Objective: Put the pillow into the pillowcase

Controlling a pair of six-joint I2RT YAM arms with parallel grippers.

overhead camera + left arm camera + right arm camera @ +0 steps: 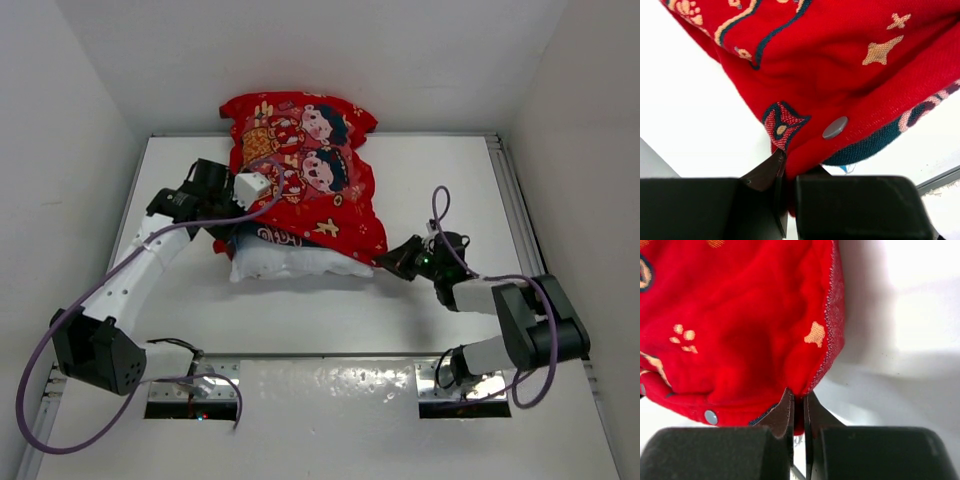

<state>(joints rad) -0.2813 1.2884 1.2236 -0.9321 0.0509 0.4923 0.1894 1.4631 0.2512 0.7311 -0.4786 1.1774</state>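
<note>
The red printed pillowcase (305, 165) covers most of the white pillow (295, 261), whose near edge sticks out below the case's open end. My left gripper (228, 238) is shut on the left corner of that open end; the left wrist view shows red cloth (840, 75) pinched between the fingers, with a grey snap (835, 127) just beyond them. My right gripper (392, 260) is shut on the right corner, and the right wrist view shows the red hem (805, 385) clamped between its fingertips (782, 415).
The white table (450, 190) is walled at the back and both sides. A raised rail (510, 200) runs along the right edge. Metal base plates (330, 385) lie at the near edge between the arm mounts.
</note>
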